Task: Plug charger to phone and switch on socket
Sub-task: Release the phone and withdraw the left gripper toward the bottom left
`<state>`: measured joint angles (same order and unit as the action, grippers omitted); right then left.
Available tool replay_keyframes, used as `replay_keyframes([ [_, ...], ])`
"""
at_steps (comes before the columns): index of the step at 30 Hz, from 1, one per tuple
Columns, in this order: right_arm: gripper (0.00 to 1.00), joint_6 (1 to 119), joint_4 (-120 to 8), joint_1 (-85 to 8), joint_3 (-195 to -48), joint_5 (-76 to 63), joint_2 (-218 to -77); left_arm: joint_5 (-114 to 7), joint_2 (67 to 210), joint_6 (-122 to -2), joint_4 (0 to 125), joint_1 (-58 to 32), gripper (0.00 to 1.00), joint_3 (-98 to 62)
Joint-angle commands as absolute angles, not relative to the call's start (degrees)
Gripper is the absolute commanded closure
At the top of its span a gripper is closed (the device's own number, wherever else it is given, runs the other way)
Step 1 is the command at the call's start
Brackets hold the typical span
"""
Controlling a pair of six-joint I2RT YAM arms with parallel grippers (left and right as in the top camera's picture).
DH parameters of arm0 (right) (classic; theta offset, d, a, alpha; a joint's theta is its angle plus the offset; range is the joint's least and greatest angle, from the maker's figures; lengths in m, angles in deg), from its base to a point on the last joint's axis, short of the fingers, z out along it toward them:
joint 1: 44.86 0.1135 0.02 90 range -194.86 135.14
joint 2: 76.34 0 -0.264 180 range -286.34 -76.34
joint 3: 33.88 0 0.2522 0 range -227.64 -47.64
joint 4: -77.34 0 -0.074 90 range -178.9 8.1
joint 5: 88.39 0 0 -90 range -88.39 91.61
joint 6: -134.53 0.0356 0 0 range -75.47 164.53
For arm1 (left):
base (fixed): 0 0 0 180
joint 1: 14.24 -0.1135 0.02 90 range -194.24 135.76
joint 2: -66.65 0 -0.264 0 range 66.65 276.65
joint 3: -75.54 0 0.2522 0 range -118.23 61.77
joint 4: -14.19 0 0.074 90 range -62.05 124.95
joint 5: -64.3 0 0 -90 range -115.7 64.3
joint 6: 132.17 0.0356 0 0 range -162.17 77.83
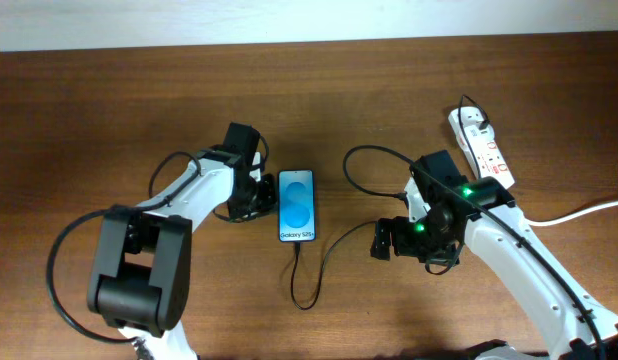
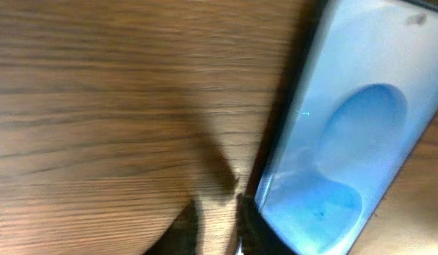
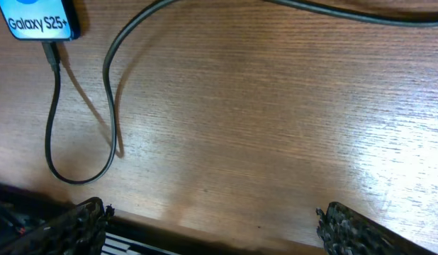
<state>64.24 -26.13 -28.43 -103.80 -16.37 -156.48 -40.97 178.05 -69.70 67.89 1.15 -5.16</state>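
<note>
The phone (image 1: 296, 205) lies flat at the table's middle, blue screen up; it also shows in the left wrist view (image 2: 346, 142) and its bottom edge in the right wrist view (image 3: 38, 21). The charger (image 1: 307, 290), a thin black cable, has its tip at the phone's bottom edge (image 3: 50, 51), loops down and runs right. The socket (image 1: 481, 145) lies at the far right. My left gripper (image 1: 255, 196) rests against the phone's left edge, its fingers (image 2: 215, 227) nearly together and empty. My right gripper (image 1: 382, 240) is open and empty over bare wood (image 3: 212, 227), right of the cable loop.
A thick white cord (image 1: 589, 210) runs from the right edge towards the socket. A second loop of black cable (image 1: 354, 165) lies between the phone and my right arm. The table's front edge (image 3: 205, 230) shows at the bottom of the right wrist view.
</note>
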Motion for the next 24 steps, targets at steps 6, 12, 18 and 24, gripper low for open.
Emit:
replay_keyframes([
  [6, 0.02, 64.3, -26.1, -28.4, -103.7, -15.6, -155.8, -22.5, 173.8, -69.9, 84.4, -0.2, 0.81, -12.3],
  [12, 0.02, 64.3, -26.1, -28.4, -103.7, -12.4, -155.8, -17.5, 154.9, -69.9, 94.1, -0.2, 0.76, -14.0],
  [18, 0.02, 64.3, -26.1, -28.4, -103.7, -11.4, -155.8, -14.9, 128.8, -69.9, 101.8, -0.2, 0.43, -14.0],
  [24, 0.02, 64.3, -25.2, -28.4, -103.6, -11.4, -155.8, -11.4, 109.1, -69.9, 104.4, -0.2, 0.25, -14.0],
])
